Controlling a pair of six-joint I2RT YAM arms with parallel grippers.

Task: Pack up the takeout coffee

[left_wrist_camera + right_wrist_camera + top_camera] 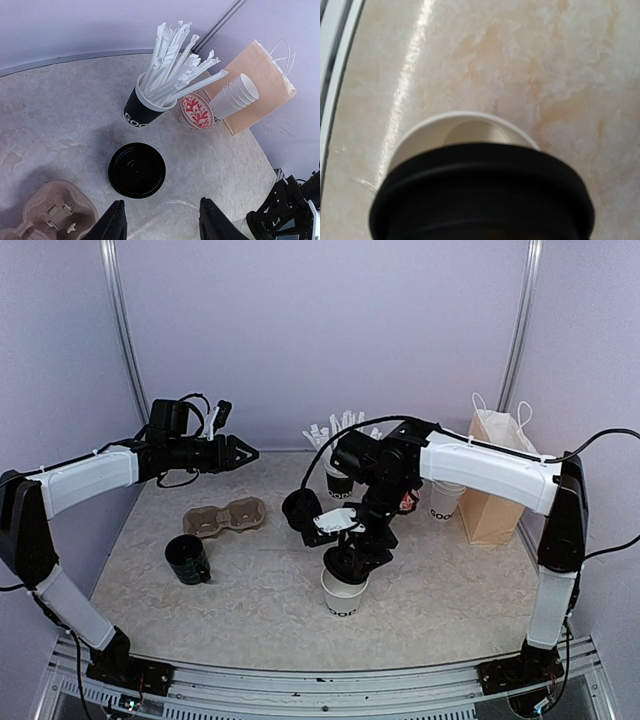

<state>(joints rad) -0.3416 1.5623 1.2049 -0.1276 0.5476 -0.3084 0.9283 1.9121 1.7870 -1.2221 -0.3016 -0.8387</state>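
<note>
The takeout coffee's white paper cup stands open near the table's front middle, black lettering at its base. My right gripper hangs straight over it. In the right wrist view a round black lid fills the bottom of the frame and hides the fingers. The lid sits just above the cup's rim, held in that gripper. The cup looks empty inside. My left gripper is raised at the back left, open, with nothing between its fingers.
A stack of black lids stands on the table. A cardboard cup carrier and a dark green mug sit at the left. At the back are a black cup of straws, stacked white cups and a paper bag.
</note>
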